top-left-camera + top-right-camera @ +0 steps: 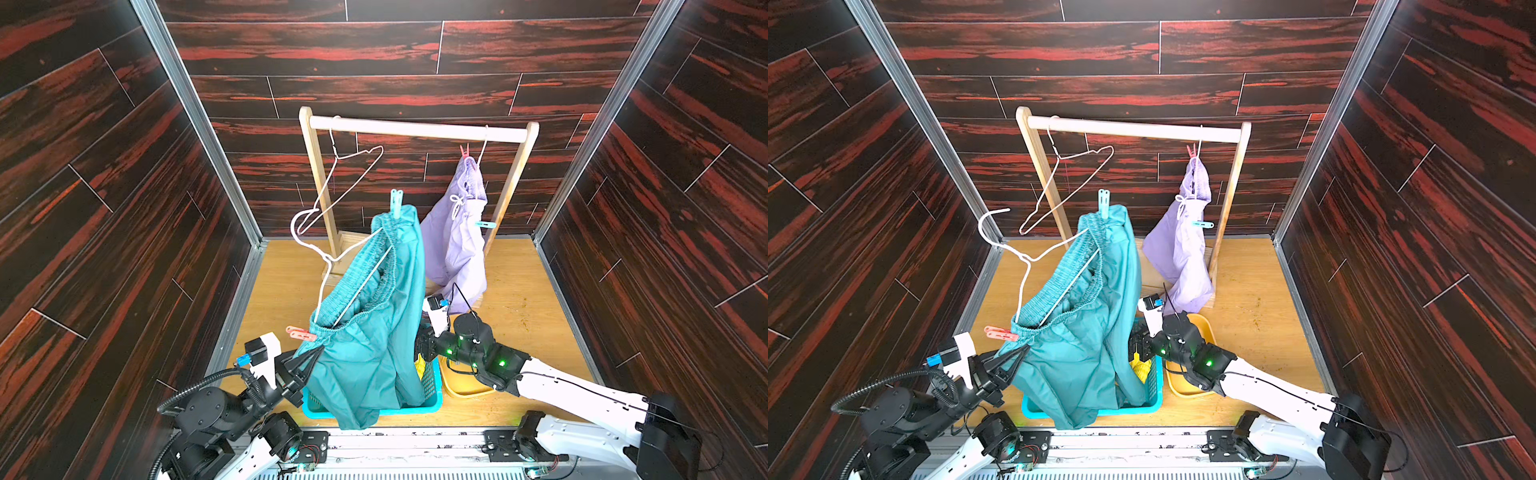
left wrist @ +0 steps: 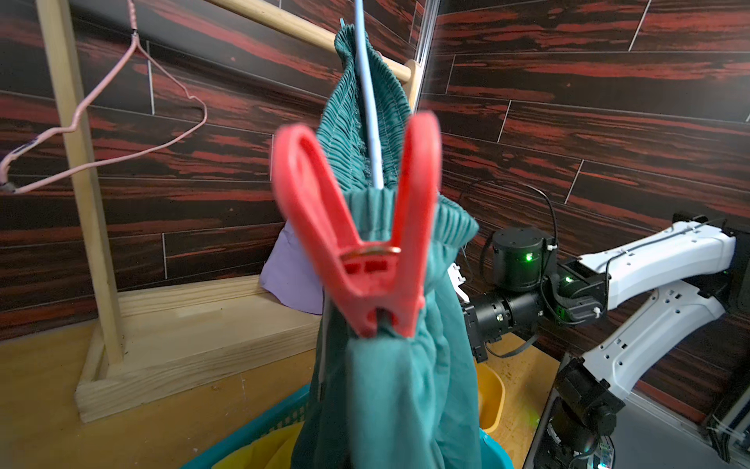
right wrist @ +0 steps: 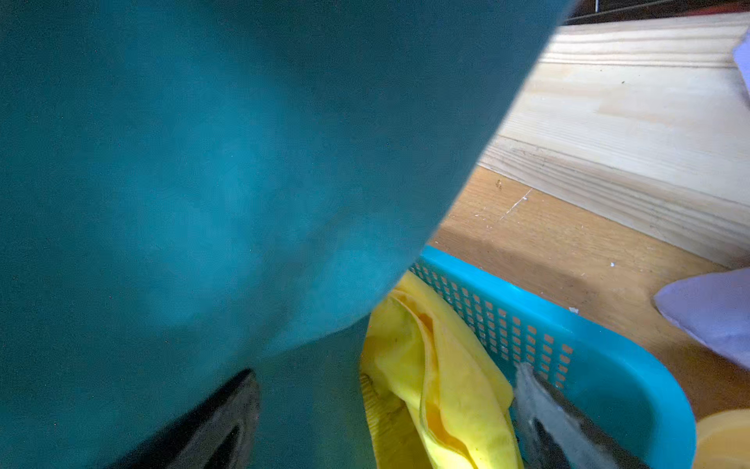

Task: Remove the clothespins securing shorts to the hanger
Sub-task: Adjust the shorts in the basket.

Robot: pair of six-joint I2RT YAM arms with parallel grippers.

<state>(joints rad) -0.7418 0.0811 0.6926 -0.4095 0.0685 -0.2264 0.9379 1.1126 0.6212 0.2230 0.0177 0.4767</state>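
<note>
- Left wrist view: red pin [image 2: 365, 280] clipped on teal shorts [image 2: 389, 385] waistband, at hanger [image 2: 367, 101] corner.
- Left jaws pressed together, pinching shorts just below pin.
- Right jaws spread over basket [image 3: 633, 390].

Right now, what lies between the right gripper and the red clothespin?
The teal shorts hang between them, as both top views show: the red clothespin on one side, the open right gripper on the other.

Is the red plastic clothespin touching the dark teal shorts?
Touching. The left wrist view shows the red plastic clothespin biting the dark teal fabric shorts, cloth bunched at its tip.
</note>
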